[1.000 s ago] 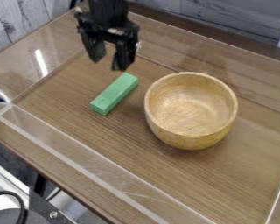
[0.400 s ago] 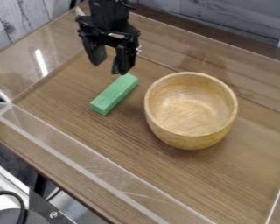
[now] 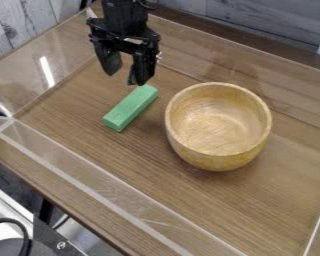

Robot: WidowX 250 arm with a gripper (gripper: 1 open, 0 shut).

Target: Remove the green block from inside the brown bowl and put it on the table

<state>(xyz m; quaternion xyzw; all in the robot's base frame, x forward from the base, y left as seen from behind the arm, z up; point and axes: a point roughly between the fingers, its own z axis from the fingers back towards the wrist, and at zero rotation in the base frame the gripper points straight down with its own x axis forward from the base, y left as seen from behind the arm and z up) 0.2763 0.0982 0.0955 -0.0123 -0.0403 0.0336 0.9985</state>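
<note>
Block placement judged not yet begun: green block [image 3: 131,107] lies on tabletop [image 3: 83,150] beside empty brown bowl [image 3: 219,124]. Gripper [image 3: 125,68] jaws wide, holding nothing.

You are looking at a robot test bench in a lab rather than a home or kitchen. The wood-grain surface [image 3: 109,165] is fenced by clear acrylic walls [image 3: 63,170] on every side you can see, like a small enclosed work cell. Above the far left part of that surface hangs a black robot arm [image 3: 120,12]. Below the near wall, dark cables [image 3: 9,232] and bits of metal hardware show at the frame's lower left corner.
</note>
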